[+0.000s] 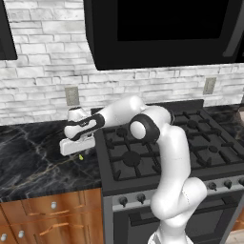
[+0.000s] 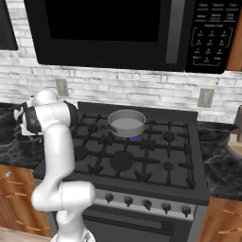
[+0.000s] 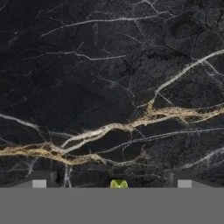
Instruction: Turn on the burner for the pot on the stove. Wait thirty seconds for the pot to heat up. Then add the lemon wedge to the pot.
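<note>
The grey pot (image 2: 126, 123) stands on the back middle of the black stove (image 2: 142, 160). A blue glow from the lit burner (image 2: 133, 138) shows under the pot's front edge. Left of the stove, on the black marble counter (image 1: 38, 157), lies the tiny yellow-green lemon wedge (image 1: 81, 156). My hand (image 1: 76, 143) hovers just over the wedge, pointing down. In the hand view my gripper (image 3: 111, 183) is open, its fingertips (image 3: 39, 182) wide apart, and the lemon wedge (image 3: 118, 183) sits between them at the bottom edge, touching neither.
A black microwave (image 2: 118, 28) hangs over the stove. Dark knobs (image 2: 146, 204) run along the stove's front. Wooden cabinets (image 1: 47, 214) sit under the counter. A pale vessel (image 2: 235, 142) stands on the right counter. Wall outlets (image 1: 72, 95) are set in the white brick backsplash.
</note>
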Tool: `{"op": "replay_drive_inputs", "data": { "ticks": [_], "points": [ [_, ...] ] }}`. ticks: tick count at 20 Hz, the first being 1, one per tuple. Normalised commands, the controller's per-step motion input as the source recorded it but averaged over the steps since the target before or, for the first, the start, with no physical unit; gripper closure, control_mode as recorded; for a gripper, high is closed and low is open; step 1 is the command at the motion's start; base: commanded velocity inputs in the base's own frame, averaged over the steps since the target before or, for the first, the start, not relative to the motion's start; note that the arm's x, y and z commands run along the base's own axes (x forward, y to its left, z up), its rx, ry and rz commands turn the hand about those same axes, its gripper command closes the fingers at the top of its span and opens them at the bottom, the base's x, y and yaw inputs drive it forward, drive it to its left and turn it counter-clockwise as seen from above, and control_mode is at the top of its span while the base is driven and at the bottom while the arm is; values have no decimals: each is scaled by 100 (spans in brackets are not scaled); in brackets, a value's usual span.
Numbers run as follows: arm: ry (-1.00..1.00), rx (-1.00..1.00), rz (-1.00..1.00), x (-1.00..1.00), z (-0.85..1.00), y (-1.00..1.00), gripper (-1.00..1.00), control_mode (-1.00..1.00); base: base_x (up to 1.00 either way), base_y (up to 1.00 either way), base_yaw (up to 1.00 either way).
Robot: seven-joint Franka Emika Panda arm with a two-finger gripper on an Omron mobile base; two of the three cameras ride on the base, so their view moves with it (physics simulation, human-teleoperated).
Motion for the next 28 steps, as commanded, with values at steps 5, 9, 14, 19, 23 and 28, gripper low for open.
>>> {"op": "replay_drive_inputs", "data": {
  "ticks": [5, 9, 14, 19, 23, 28],
  "points": [
    [0, 0, 3, -1, -1, 0, -100, -100, 0, 0, 0],
    [0, 0, 2, -4, -3, 0, -100, -100, 0, 0, 0],
    [1, 0, 0, 0, 0, 0, 100, -100, 0, 0, 0],
    [0, 0, 0, 0, 0, 0, 100, -100, 0, 0, 0],
    [1, 0, 0, 0, -9, -1, 100, -100, 0, 0, 0],
    [1, 0, 0, 0, -8, -6, 100, -100, 0, 0, 0]
  ]
}}
